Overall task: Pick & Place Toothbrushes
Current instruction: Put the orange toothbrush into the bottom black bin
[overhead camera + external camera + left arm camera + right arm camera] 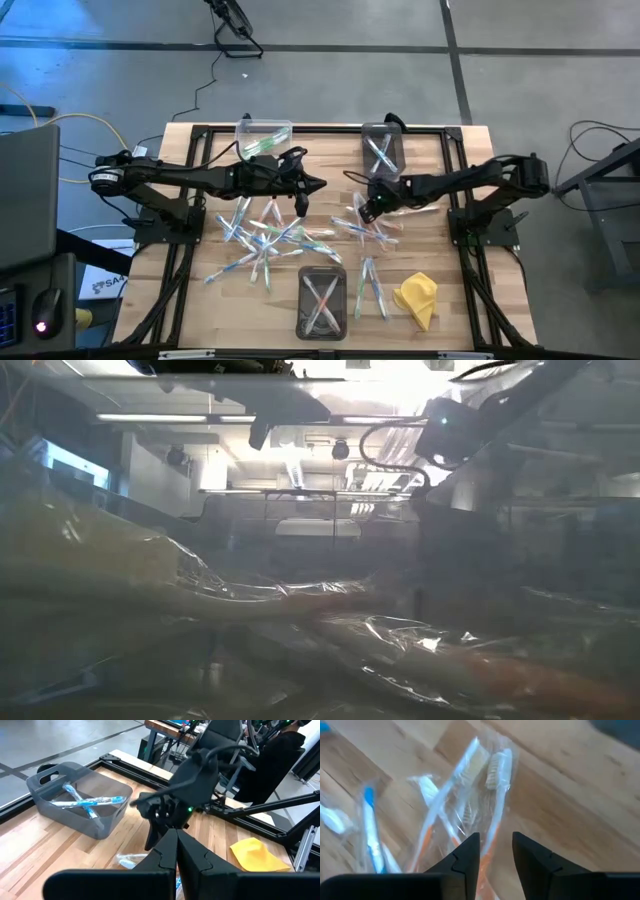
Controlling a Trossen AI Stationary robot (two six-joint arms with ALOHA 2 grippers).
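Toothbrushes [265,235] lie scattered across the middle of the wooden desk [190,300], most still in clear wrappers, w/ green, blue and orange-red accents. Right end effector [366,205] is down low over the right-hand cluster; from its wrist cam the fingers [465,855] stand a little apart, straddling a wrapped pair of orange-handled brushes [485,795], not clamped on anything as far as I can see. Left end effector [302,190] hangs above the pile's far edge near centre, fingers [170,855] pressed together, nothing between them. Three small bins sit around the pile: clear one [262,135] at the far left w/ green brushes, grey one [382,148] at the far right w/ blue ones crossed inside, another grey one [322,300] at the near edge w/ a few brushes. Yellow cloth [416,298] lies near the front right, apart from the brushes.
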